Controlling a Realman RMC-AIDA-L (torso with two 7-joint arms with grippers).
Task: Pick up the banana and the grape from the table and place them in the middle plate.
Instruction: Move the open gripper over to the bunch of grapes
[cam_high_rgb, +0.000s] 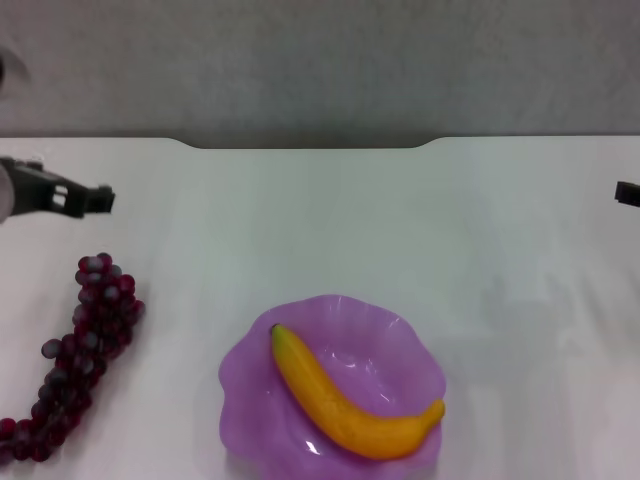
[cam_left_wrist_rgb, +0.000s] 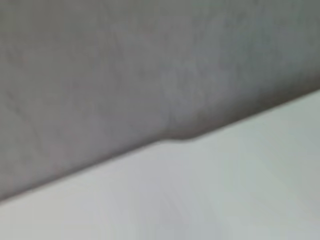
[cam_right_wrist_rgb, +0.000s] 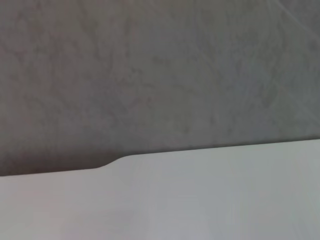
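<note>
The yellow-orange banana (cam_high_rgb: 350, 400) lies inside the purple scalloped middle plate (cam_high_rgb: 415, 350) at the front centre of the white table (cam_high_rgb: 330, 220). A long bunch of dark red-purple grapes, the grape (cam_high_rgb: 80, 350), rests on the table at the front left, apart from the plate. My left gripper (cam_high_rgb: 95, 200) hovers at the left edge, above and behind the grape, holding nothing that I can see. Only a dark tip of my right gripper (cam_high_rgb: 628, 193) shows at the right edge. Both wrist views show just the table's far edge and grey wall.
The table's far edge has a notch (cam_high_rgb: 310, 145) in front of a grey wall.
</note>
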